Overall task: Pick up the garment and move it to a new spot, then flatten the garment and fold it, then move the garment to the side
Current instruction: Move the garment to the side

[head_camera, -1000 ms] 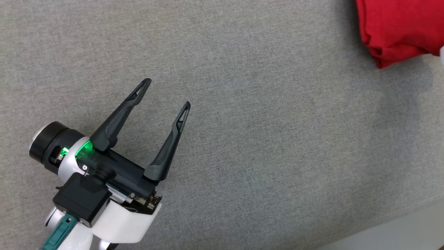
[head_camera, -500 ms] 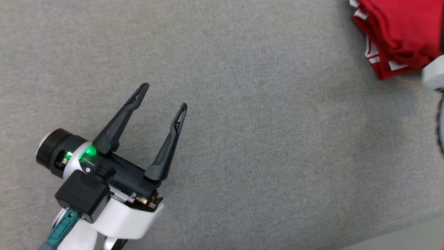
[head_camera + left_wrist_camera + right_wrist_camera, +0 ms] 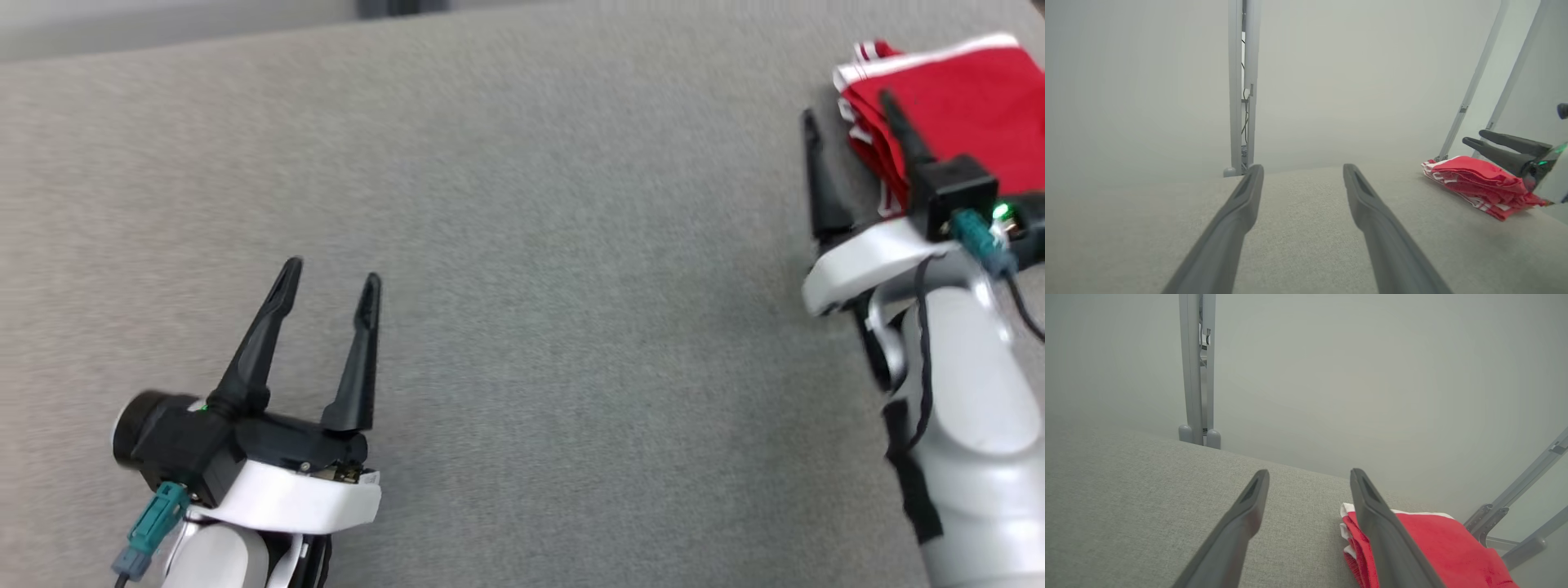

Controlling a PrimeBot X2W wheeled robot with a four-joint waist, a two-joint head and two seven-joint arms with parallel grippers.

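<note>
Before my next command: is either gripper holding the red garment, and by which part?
Nothing is held: left gripper and right gripper are open; the folded red garment lies free.

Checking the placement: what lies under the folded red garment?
The red garment rests on the gray fabric surface. The patch directly beneath its folds is covered, so nothing there can be seen.

A wide table (image 3: pixel 571 327) covered in plain grey woven fabric, lying flat. Behind the table's far edge rises a pale, blank wall (image 3: pixel 1372 375). Just past that same edge of the table stands an upright grey metal post (image 3: pixel 1194 375), made of two narrow rails with a slit between them. Dark cables (image 3: pixel 1245 118) run down the slit. Two rounded feet (image 3: pixel 1186 433) sit at its base. Beyond the table's far corner, two slim metal struts (image 3: pixel 1470 90) lean at a slant.
</note>
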